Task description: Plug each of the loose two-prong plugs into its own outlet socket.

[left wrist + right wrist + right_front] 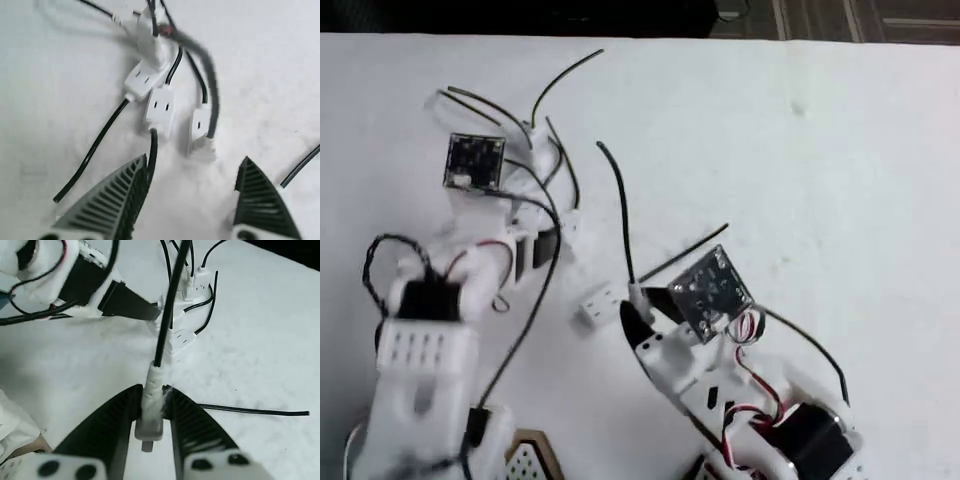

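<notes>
White table [840,150], cables tangled. Right gripper [152,395] pinches plug [151,412] by its body. Left gripper [194,161] spread wide, near three outlet sockets [160,105].

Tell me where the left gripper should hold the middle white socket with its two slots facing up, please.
Probably grip the socket by its two long flat sides, near the cord end, coming from above with the open left gripper. It lies flat, so this keeps the slotted face free. A neighbouring socket leaves little room.
</notes>
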Available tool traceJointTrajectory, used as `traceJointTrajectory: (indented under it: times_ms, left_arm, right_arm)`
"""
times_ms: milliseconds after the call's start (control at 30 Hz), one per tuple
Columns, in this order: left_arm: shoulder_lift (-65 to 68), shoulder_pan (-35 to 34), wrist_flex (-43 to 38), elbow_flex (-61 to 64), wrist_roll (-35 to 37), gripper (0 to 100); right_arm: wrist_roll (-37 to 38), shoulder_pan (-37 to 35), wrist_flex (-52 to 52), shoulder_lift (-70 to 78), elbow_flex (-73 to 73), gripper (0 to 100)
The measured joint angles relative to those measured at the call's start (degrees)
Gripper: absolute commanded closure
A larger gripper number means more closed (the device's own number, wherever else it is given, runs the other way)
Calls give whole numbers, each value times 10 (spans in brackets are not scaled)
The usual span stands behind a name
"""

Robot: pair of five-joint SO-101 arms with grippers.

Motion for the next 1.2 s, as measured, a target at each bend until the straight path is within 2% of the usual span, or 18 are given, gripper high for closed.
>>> traceJointTrajectory:
  times_ms: [133, 300, 433, 667, 900, 1067, 1200]
  left_arm:
    - [-176, 30, 0, 48, 4, 790]
    - [-387, 44, 0, 100, 56, 979]
    - [-484, 69, 0, 105, 70, 976]
    - [-492, 157, 21, 105, 70, 977]
    - [-492, 308, 72, 105, -2, 977]
    - [-492, 360, 91, 105, -11, 977]
    - [-492, 402, 132, 87, -48, 977]
  right_arm:
    - [0, 0, -44, -57, 37, 981]
    - [0, -16, -62, -104, 71, 981]
    - [0, -66, -63, -135, 85, 981]
    - [0, -120, -63, -170, 86, 981]
    - [0, -128, -63, -170, 100, 981]
    - [0, -128, -63, -170, 141, 981]
    - [0, -128, -63, -170, 151, 981]
